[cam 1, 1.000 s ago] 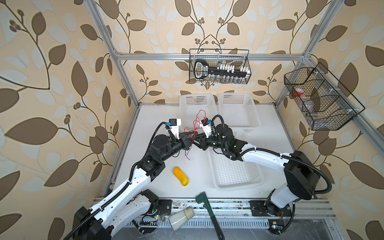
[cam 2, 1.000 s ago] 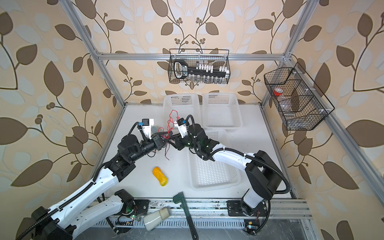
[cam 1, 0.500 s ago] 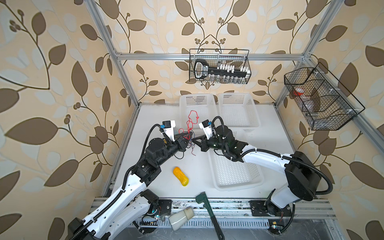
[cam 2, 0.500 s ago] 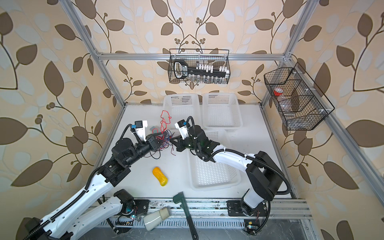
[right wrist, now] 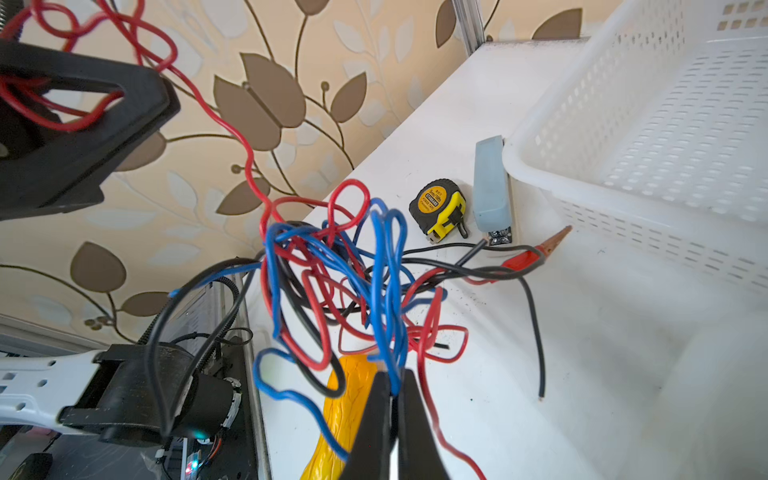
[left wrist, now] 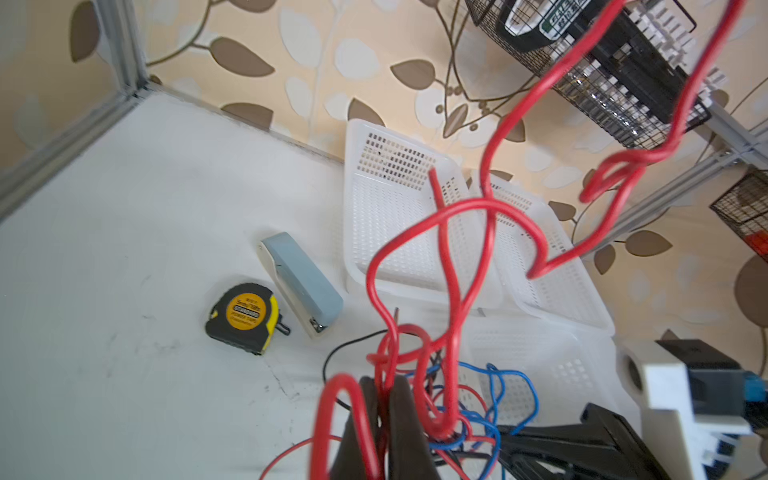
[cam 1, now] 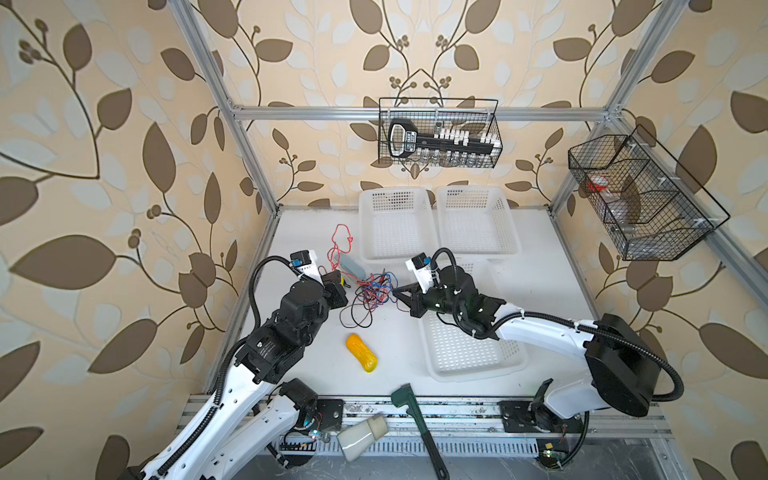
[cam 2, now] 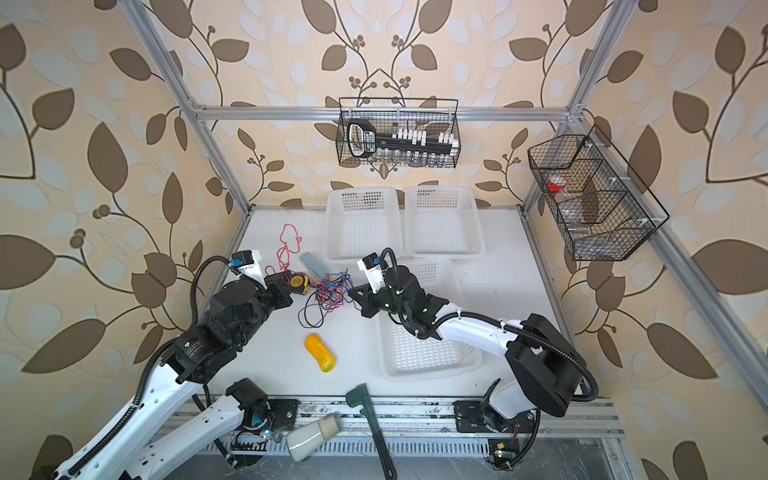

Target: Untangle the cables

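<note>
The left fingers (left wrist: 390, 399) were clenched on a red strand (left wrist: 451, 291), the right fingers (right wrist: 388, 395) on a blue strand (right wrist: 382, 257). The cables (cam 1: 372, 291) hung as one knot between the two, with black loops trailing onto the surface (cam 1: 399, 332). To do this well, I judged, the two should draw apart slowly, easing off wherever a crossing tightened instead of slipping. Only the right wrist view showed the red clip (right wrist: 523, 259) lying beyond its fingertips. A top view showed the red loop (cam 1: 341, 239) standing past the left fingers.
</note>
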Controlling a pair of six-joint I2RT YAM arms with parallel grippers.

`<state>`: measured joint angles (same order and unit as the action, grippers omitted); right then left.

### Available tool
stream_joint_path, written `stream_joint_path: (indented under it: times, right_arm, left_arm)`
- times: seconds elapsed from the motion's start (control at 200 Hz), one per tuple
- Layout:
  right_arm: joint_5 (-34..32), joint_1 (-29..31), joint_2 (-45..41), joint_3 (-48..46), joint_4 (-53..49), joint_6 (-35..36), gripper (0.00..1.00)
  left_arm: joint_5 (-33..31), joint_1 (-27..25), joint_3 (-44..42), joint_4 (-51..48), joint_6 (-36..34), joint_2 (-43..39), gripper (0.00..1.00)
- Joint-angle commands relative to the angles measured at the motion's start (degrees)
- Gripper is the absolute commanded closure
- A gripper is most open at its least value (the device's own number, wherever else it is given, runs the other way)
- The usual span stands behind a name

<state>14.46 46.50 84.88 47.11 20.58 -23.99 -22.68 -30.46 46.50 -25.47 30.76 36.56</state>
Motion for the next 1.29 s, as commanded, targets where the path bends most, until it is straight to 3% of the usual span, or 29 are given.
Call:
stream_joint_path:
  times: [0.0,0.25,0.59,0.73,1.005,1.17,1.29]
  right_arm:
    - [-5.2,-1.0,0.0,-4.0,-8.4,0.9,1.0]
    - [-6.3,-1.0,-1.7,-5.7,-8.9,1.3,1.0]
    - [-4.9,-0.8,-4.8,-5.4,-8.9,2.4,1.0]
    - [-4.2,-0.6,-7.2,-5.5,-9.2,3.3,1.0]
    - [-2.2,1.2,-6.7,-0.3,-13.2,5.9,1.0]
    - [-2.2,3.0,-3.8,2.2,-14.7,7.7,0.98]
    - [-2.1,3.1,-3.9,2.9,-14.7,8.4,0.84]
  left_arm:
    - [-22.4,1.3,6.2,3.0,-4.9,-3.2,1.0]
    - [-29.3,1.4,9.6,0.8,-9.3,-2.9,1.0]
    - [-22.4,1.4,8.1,0.7,-8.5,-2.2,1.0]
    - [-15.6,1.4,5.7,3.6,-9.4,-1.8,1.0]
    - [11.2,1.4,-1.1,12.5,-12.8,-1.8,1.0]
    - [17.7,1.4,-3.0,16.2,-12.4,-1.4,1.0]
    - [19.3,1.4,-3.8,17.7,-11.7,-0.6,1.0]
